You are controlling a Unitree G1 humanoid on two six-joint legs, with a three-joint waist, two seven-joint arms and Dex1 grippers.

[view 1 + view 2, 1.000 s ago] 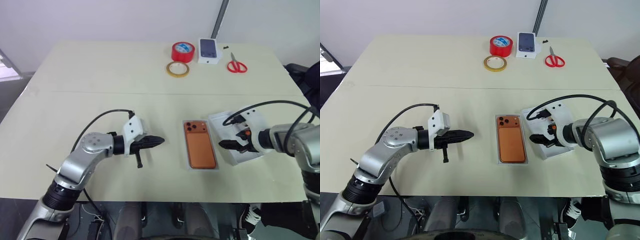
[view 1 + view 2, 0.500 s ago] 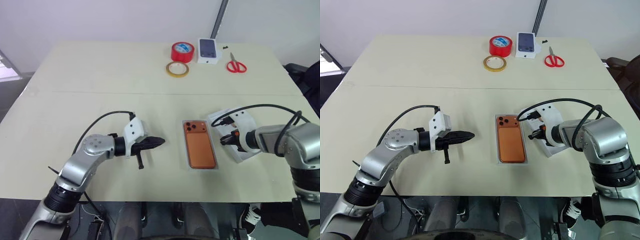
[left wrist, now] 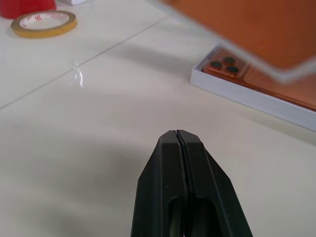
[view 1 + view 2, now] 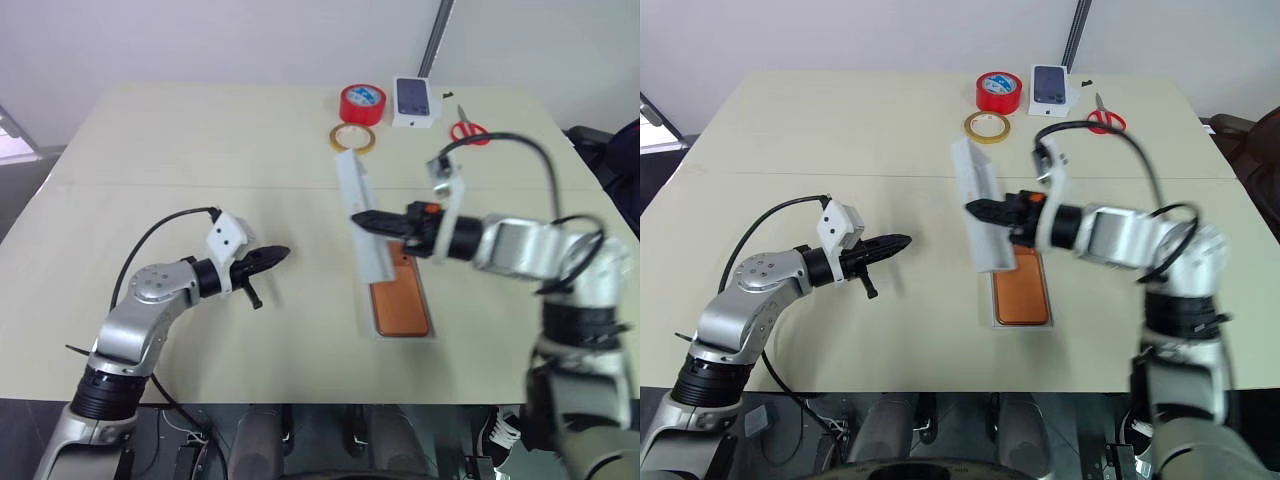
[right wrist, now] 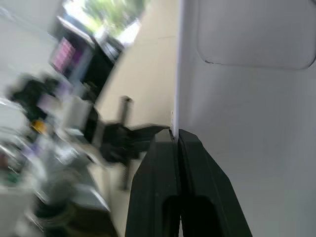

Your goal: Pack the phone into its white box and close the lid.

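the right hand (image 4: 980, 210) is clamped on the edge of the lid (image 4: 978, 205), holding it tilted up on its side above the table (image 4: 840, 130). the phone (image 4: 1022, 295) lies in the white box (image 4: 1021, 322), at five o'clock from the lid. the left hand (image 4: 902, 241), fingers pressed together and empty, hovers at nine o'clock from the box, well apart.

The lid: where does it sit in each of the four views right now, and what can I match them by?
Left eye view: the lid is mid-frame, lifted on edge in the right claw, above the phone.
Right eye view: mid-frame.
Left wrist view: blurred, tilted panel along the upper right.
Right wrist view: white panel at right.
Shared landmark: the left claw.
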